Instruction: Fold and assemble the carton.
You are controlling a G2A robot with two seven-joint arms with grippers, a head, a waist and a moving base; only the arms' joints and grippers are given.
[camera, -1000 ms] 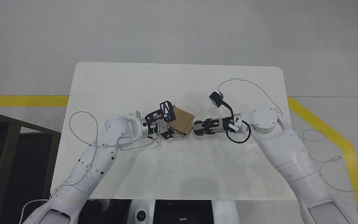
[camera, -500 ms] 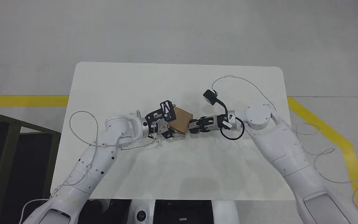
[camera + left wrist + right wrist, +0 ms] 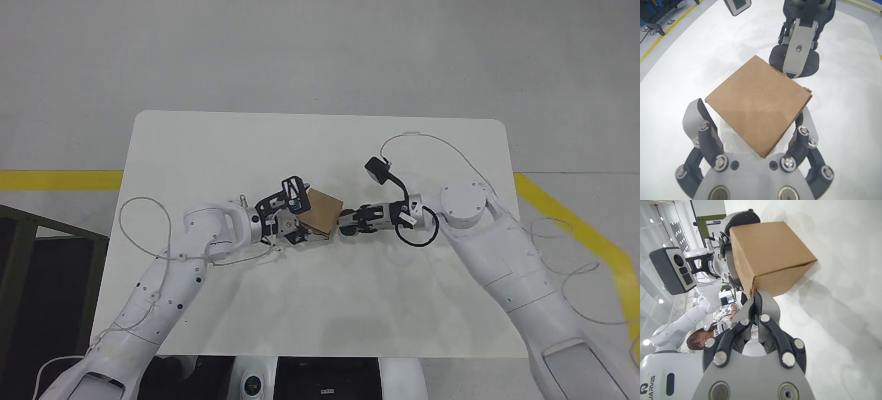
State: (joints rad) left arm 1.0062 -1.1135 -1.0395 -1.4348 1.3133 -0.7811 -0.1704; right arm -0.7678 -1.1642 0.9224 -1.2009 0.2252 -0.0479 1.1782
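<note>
Carton (image 3: 757,102) between open left fingers (image 3: 691,117), right fingers (image 3: 770,306) pressed together, tips touching its opposite corner

Brown carton (image 3: 323,212) on white table (image 3: 200,150), left hand (image 3: 294,224) and right hand (image 3: 344,228) at opposite sides

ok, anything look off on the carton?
Slightly. The brown cardboard carton sits tilted between the open left gripper's fingers. At the corner where the shut right gripper meets it, a flap edge stands proud with a ragged seam gap. No tears or crushing visible.
</note>
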